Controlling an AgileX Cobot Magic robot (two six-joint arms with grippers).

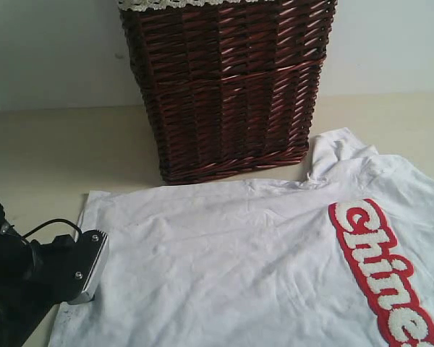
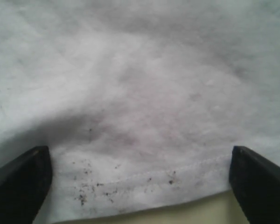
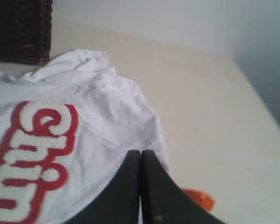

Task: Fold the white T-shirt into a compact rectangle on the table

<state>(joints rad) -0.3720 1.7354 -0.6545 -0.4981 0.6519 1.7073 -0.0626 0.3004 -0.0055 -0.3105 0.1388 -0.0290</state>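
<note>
The white T-shirt [image 1: 239, 246] lies spread flat on the table [image 1: 58, 152], with its upper edge just beside the foot of the dark wicker basket [image 1: 231, 87] near the back edge of the tabletop. The left gripper [image 2: 140, 186] is released, jaws wide apart over the shirt's stitched hem. The right gripper [image 3: 141, 154] is clenched on nothing, above the shirt's other side.

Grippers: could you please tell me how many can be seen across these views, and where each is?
2. The left gripper stands open over the hem of the white T-shirt; the right gripper is shut above its edge beside the red-outlined lettering. Neither is hidden.
</note>
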